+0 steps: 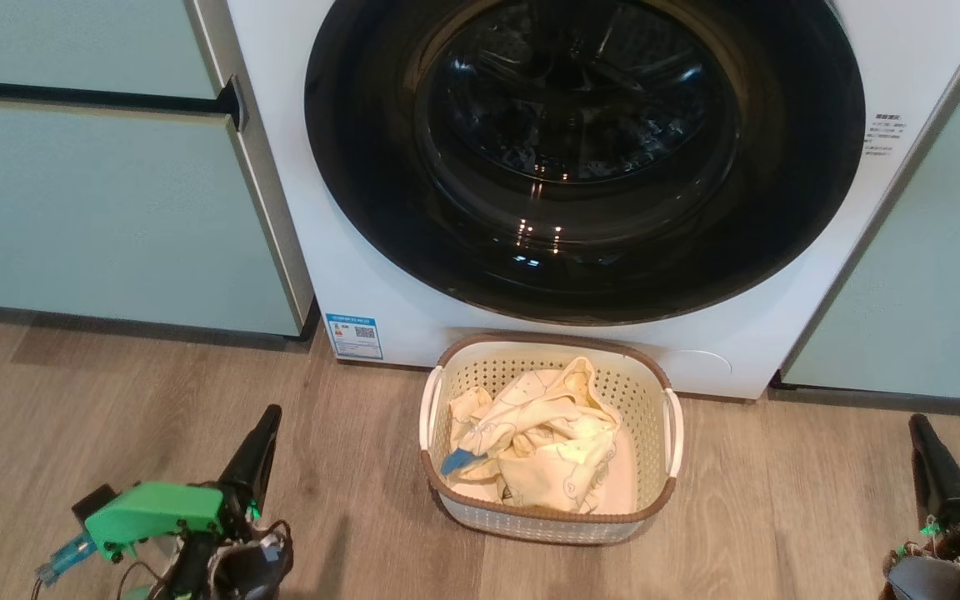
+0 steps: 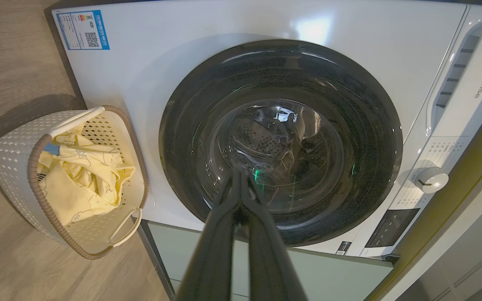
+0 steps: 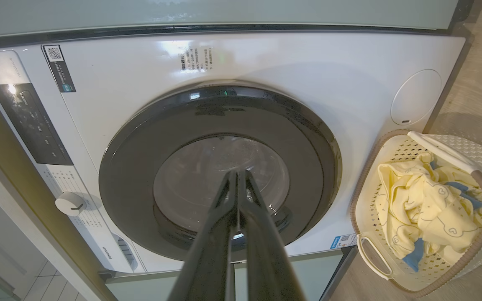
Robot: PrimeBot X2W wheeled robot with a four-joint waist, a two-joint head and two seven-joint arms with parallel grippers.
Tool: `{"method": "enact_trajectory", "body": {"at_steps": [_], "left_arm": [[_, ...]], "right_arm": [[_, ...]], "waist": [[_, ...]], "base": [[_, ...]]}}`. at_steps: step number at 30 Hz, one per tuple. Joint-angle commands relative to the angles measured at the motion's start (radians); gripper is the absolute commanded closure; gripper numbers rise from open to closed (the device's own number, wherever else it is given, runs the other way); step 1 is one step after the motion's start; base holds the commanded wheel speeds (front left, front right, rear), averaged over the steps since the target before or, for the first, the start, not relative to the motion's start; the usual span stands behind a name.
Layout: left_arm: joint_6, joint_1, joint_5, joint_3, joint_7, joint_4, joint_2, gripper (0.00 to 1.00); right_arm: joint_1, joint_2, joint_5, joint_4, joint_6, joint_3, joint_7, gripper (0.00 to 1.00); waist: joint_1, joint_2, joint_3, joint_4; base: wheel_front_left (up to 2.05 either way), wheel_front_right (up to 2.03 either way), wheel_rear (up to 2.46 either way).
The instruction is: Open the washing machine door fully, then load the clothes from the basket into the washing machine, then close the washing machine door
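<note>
Glossy round door (image 1: 584,150) closed; perforated basket (image 1: 530,525), soft clothes (image 1: 542,442); left hand (image 2: 239,173), right hand (image 3: 237,173) pinched closed.

White all over on the washing machine (image 1: 338,250), while the washing machine door (image 1: 347,150) is glossy black, flecked with small bright reflections. Low at the machine's left corner sits a blue-bordered label (image 1: 354,336). Pale green cabinets (image 1: 97,217) on either side, grey-brown wood-grain floor (image 1: 113,392) in front. The basket (image 1: 530,525) is white, dotted with perforations, rimmed in brown. The clothes (image 1: 555,442) are pale yellow with faint line-drawn figures and a blue patch at the left. The left gripper (image 1: 270,414) shows black fingers and a bright green housing; the right gripper (image 1: 916,421) is black too.
</note>
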Motion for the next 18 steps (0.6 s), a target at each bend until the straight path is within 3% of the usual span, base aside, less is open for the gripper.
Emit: {"method": "enact_trajectory", "body": {"at_steps": [1, 18], "left_arm": [[-0.003, -0.056, 0.009, 0.031, 0.006, -0.028, 0.008, 1.0], [-0.003, -0.056, 0.009, 0.031, 0.006, -0.028, 0.008, 1.0]], "right_arm": [[-0.056, -0.008, -0.009, -0.032, -0.003, 0.016, 0.006, 1.0], [-0.056, -0.008, -0.009, -0.032, -0.003, 0.016, 0.006, 1.0]], "waist": [[0.0, 0.0, 0.0, 0.0], [0.0, 0.0, 0.0, 0.0]], "base": [[0.0, 0.0, 0.0], [0.0, 0.0, 0.0]]}}
